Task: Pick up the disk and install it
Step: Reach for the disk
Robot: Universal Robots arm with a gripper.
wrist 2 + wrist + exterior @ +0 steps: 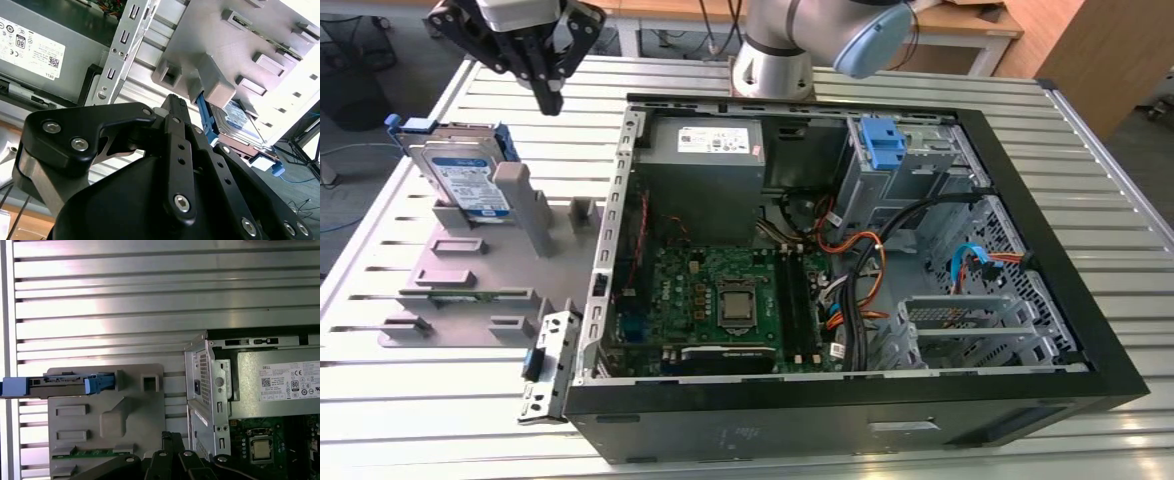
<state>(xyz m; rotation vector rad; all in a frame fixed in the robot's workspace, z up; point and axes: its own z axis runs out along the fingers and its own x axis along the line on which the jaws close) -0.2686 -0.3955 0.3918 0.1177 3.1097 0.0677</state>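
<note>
Hovering near the disk (462, 176), upright in the grey holder (480, 262) at the exterior view's left; gripper (550, 100) fingers closed, apparently empty.

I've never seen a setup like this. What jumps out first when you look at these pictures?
The open computer case dominates the middle of the exterior view, its green motherboard bared. At the exterior view's left, the disk stands on edge in a grey holder on the slatted table. The black gripper hangs above the holder, closed and empty.
</note>
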